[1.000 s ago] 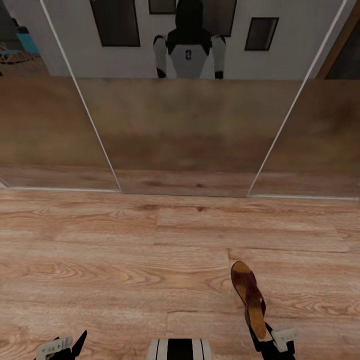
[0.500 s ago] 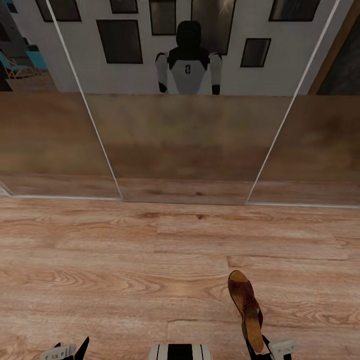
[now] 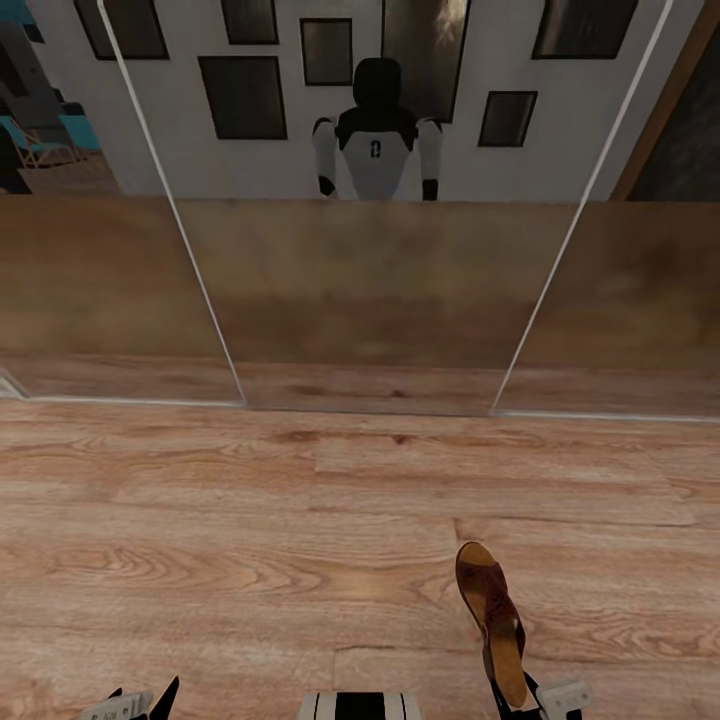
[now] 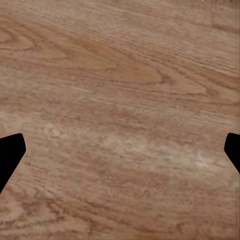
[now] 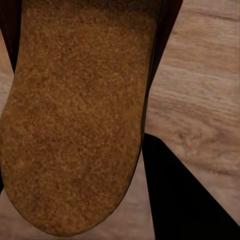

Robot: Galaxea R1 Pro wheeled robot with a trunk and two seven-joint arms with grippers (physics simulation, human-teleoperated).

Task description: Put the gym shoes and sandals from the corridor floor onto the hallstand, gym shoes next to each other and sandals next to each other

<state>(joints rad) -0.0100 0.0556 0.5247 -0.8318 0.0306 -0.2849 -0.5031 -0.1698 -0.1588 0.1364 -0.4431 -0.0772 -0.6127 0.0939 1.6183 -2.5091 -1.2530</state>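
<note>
The only writing in sight is a single dark character, reading like a "0", on the white chest of the white-and-black robot's reflection [image 3: 375,135] in the mirrored sliding panels [image 3: 370,280] far ahead of both grippers. Dark framed pictures [image 3: 242,97] hang on the pale wall reflected behind it; their contents cannot be read.

The right gripper [image 3: 535,698] pinches the heel end of a dark reddish-brown open-toe leather sandal with a tan insole [image 3: 492,615], which juts forward from the fingers, toe pointing away towards the panels. In the right wrist view the tan, grainy insole [image 5: 80,115] lies directly before the camera, one black finger [image 5: 180,200] alongside its edge, with planks beyond.

The left gripper [image 3: 130,700] sits off to the other side, well apart from the sandal, fingers spread; in the left wrist view its two black fingertips [image 4: 10,152] stand wide apart over bare light brown wood-plank corridor floor [image 4: 120,110].

Between the grippers and the mirrored panels is open corridor floor [image 3: 250,500], ending at a thin pale track [image 3: 360,408].
</note>
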